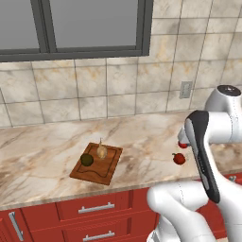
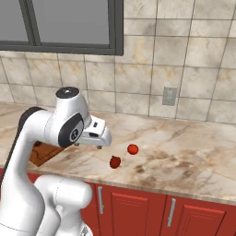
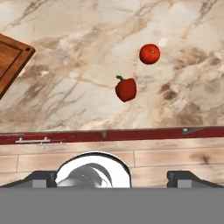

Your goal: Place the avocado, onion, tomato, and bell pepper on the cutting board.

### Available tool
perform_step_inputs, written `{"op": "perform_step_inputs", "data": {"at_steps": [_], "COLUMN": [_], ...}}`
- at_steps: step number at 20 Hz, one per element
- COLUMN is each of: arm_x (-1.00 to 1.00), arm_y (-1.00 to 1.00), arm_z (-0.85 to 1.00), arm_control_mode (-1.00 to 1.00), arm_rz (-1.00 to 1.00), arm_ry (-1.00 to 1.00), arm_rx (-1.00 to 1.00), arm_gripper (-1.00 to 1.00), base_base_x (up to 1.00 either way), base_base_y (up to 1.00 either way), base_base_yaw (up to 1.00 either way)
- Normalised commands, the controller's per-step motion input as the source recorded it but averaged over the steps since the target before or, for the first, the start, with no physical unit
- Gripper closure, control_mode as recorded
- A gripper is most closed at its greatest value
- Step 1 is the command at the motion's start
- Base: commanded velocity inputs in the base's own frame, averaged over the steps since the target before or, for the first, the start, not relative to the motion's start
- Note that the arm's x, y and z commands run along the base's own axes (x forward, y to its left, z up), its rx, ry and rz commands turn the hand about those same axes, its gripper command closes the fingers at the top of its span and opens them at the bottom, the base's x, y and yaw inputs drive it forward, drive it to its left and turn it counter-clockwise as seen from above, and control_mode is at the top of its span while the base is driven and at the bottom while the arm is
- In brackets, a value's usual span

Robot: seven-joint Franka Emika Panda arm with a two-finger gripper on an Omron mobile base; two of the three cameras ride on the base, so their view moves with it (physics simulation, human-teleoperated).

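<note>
Worktop (image 1: pixel 42 142): a long marbled beige slab under a tiled wall and a dark-framed window (image 1: pixel 71 28); it carries everything named below.
Cabinets (image 1: pixel 94 212): red drawer fronts with pale bar handles run beneath the worktop edge.
Arm (image 2: pixel 50 124): white with dark joints, it reaches over the front part of the worktop, to the right of the board.
Cutting board (image 1: pixel 97 163): reddish-brown wood with a groove near its rim, lying flat toward the left of the worktop; one corner shows at the left edge of the hand view (image 3: pixel 11 61).
End effector (image 3: pixel 112 179): its two dark tips stand far apart at the bottom of the hand view, with nothing between them; it hangs above the worktop's front edge, clear of the vegetables.
Wall socket (image 2: pixel 169 96): a grey plate on the tiles, no legible marking.
Avocado (image 1: pixel 86 159): dark olive ball resting on the board's left part.
Onion (image 1: pixel 102 151): pale tan bulb with a thin stalk, on the board just beside the avocado.
Bell pepper (image 3: pixel 126 89): red with a small green stem, on bare worktop well to the right of the board.
Tomato (image 3: pixel 149 54): round and red, near the pepper, a little farther from the front edge.
Writing: none readable anywhere.
</note>
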Motion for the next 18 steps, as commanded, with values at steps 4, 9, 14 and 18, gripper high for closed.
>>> {"op": "perform_step_inputs", "data": {"at_steps": [4, 9, 14, 18], "arm_x": [0.25, 0.46, 0.48, 0.32], "arm_y": [-0.09, 0.0, 0.0, -0.14], "arm_z": [-0.2, -0.29, -0.3, -0.3], "arm_control_mode": [-1.0, -1.0, -1.0, -1.0], "arm_rz": [0.0, 0.02, 0.01, 0.0], "arm_ry": [0.03, 0.0, 0.02, 0.01], "arm_rx": [0.0, 0.0, 0.0, 0.0], "arm_gripper": [-1.0, -1.0, -1.0, -1.0], "base_base_x": [0.0, 0.0, 0.0, 0.0], "base_base_y": [0.0, 0.0, 0.0, 0.0], "base_base_yaw": [0.0, 0.0, 0.0, 0.0]}}
